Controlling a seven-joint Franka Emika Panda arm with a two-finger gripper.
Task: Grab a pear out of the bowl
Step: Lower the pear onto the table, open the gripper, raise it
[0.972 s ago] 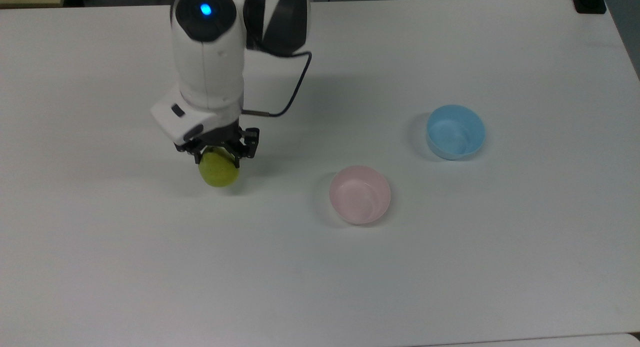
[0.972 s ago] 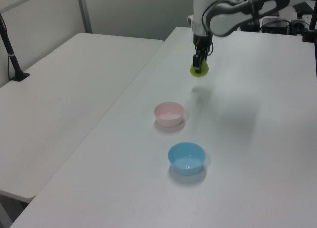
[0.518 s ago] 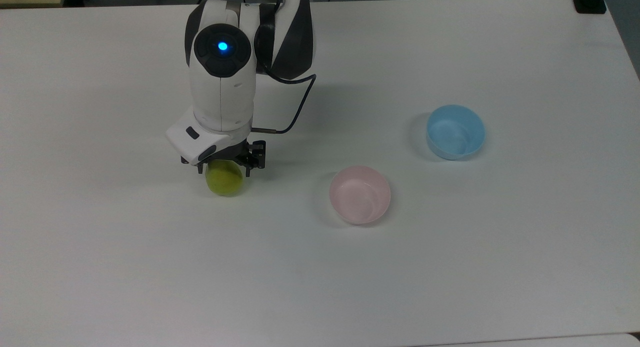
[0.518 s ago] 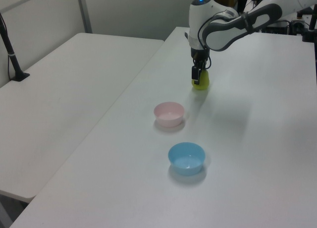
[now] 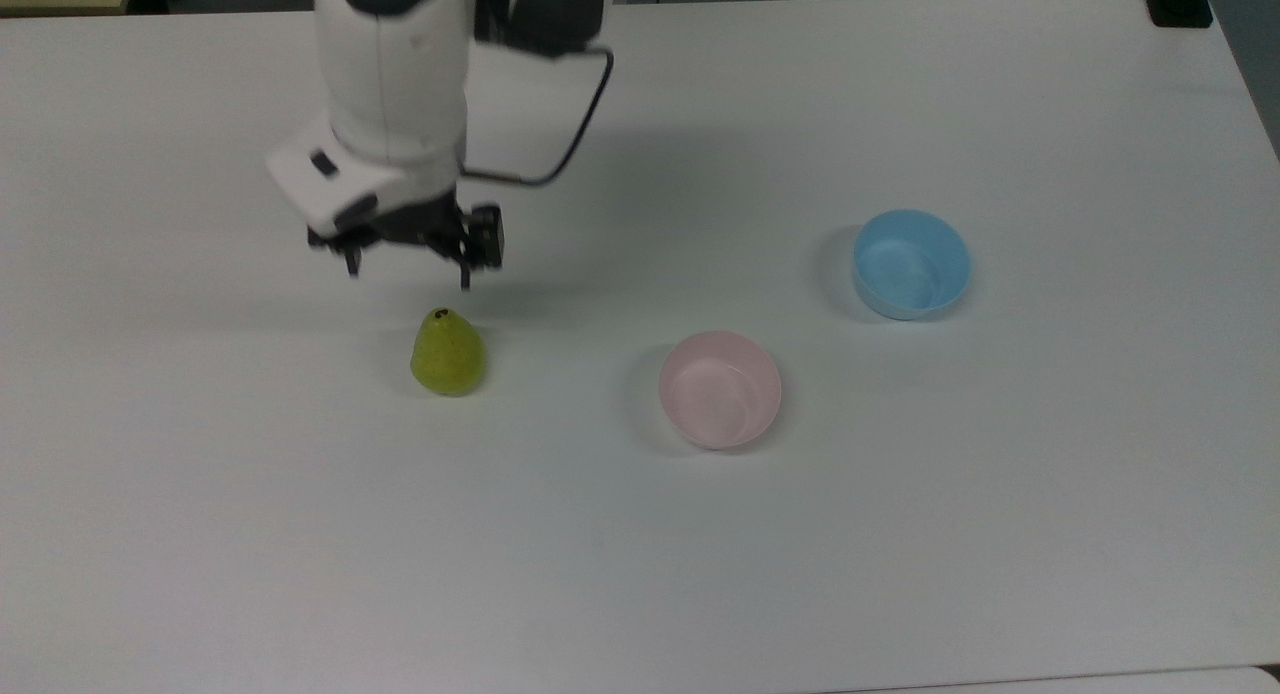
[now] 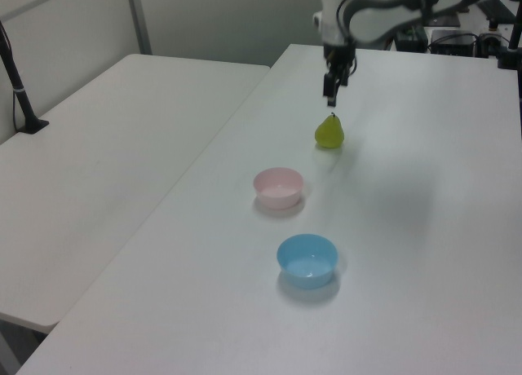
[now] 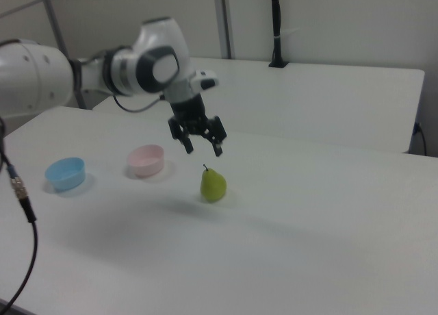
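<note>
Top view, read left to right: broad bare stretch of white table first, then gripper hanging in the air with fingers spread apart and nothing between them, then pear upright on the tabletop just below it in the picture, stem end up, not touching either finger. Further right, pink bowl standing open and holding nothing, well apart from the pear; beyond it, toward the top view's upper right, light blue bowl, likewise holding nothing. Wide open tabletop on all sides of the pear, with the table's near edge low in the picture and a dark clamp at the far right corner. Left view, left to right: a 2nd white table alongside, a narrow gap between the 2, then the pink bowl and blue bowl, with the pear farther back and the gripper raised clear above its stem. Right view, left to right: blue bowl, pink bowl, open gripper above and slightly left of the pear, bare surface stretching away to the right view's right.
</note>
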